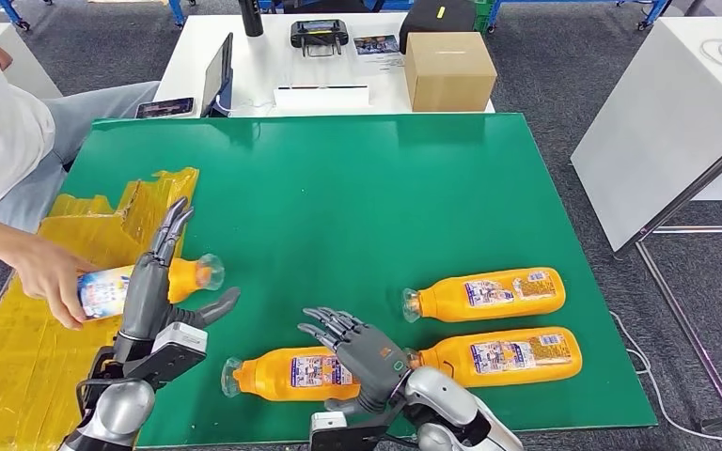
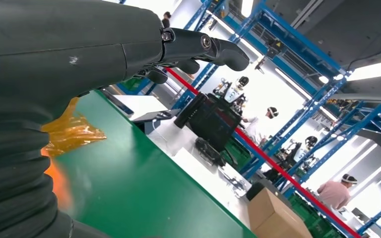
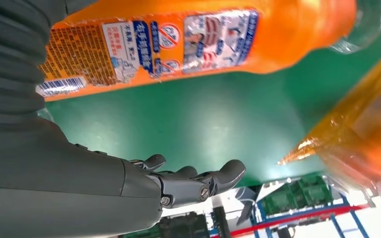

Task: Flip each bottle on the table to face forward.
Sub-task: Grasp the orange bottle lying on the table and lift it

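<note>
While a person's hand [image 1: 49, 277] holds one orange bottle [image 1: 150, 284] at the left edge of the green table [image 1: 338, 197], the left hand [image 1: 155, 291] is just above it with fingers spread, holding nothing. The right hand [image 1: 362, 348] is open too, beside a second bottle [image 1: 291, 372]. Two more bottles [image 1: 489, 293] [image 1: 503, 355] lie on the right.

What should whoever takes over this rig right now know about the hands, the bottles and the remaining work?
Left hand: open, raised over the bottle a person's hand holds at the yellow wrap.
Right hand: open, above the near bottle, not gripping.
Two more bottles lie to the right on the green mat.
Done: cannot tell which are flipped.
Left: grasp and turn the bottles.
</note>
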### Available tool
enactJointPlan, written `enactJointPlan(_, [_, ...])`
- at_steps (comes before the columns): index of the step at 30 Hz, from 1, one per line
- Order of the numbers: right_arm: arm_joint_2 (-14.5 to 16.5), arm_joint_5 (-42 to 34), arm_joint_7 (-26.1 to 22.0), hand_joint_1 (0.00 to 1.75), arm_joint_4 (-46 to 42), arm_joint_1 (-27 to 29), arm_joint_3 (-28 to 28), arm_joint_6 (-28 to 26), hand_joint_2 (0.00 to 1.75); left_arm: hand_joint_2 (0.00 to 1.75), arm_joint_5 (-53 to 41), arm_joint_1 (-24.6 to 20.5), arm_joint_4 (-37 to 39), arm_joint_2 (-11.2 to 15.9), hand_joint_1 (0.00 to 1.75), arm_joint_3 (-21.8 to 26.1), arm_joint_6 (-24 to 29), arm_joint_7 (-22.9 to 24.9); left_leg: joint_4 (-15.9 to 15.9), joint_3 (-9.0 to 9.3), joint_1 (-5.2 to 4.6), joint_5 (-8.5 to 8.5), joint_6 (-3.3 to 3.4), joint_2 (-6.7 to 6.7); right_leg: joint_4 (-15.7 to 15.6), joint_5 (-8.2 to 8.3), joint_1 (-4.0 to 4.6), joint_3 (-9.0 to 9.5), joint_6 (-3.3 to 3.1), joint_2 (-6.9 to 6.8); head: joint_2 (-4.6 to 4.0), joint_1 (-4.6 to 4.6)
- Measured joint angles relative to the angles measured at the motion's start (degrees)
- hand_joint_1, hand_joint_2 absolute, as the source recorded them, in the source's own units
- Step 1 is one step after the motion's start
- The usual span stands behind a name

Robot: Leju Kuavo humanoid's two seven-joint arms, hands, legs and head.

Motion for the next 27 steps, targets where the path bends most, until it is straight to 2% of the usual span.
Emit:
enactJointPlan(11, [-3.63,1.44,2.91,0.00,0.99,-2.05,1.35,-0.45,1.75,1.75,1.62,1.43,0.94,-0.45,0.00,-0.51,0.43,-0.95,0.01,0.00,-0.01,0.00,0.00,0.00,0.00,0.00,-0.01,0.00,0.00,0.00,0.00,0.00])
enactJointPlan(18, [-4.74,4.99,6.55,0.00,0.48,-2.02,0.54,-2.04,1.75,1.75,2.22,3.39,0.94,-1.03,0.00,-0.45,-0.21,-1.29,0.01,0.01,-0.01,0.00,0.00,0.00,0.00,0.00,-0.01,0.00,0.00,0.00,0.00,0.00])
enactJointPlan(27, [-5.21,5.59,7.12,0.00,0.18,-2.00,-0.17,-2.27,1.75,1.75,2.42,4.16,0.94,-1.44,0.00,-0.34,-0.28,-1.34,0.01,0.00,-0.01,0.00,0.00,0.00,0.00,0.00,-0.01,0.01,0.00,0.00,0.00,-0.01])
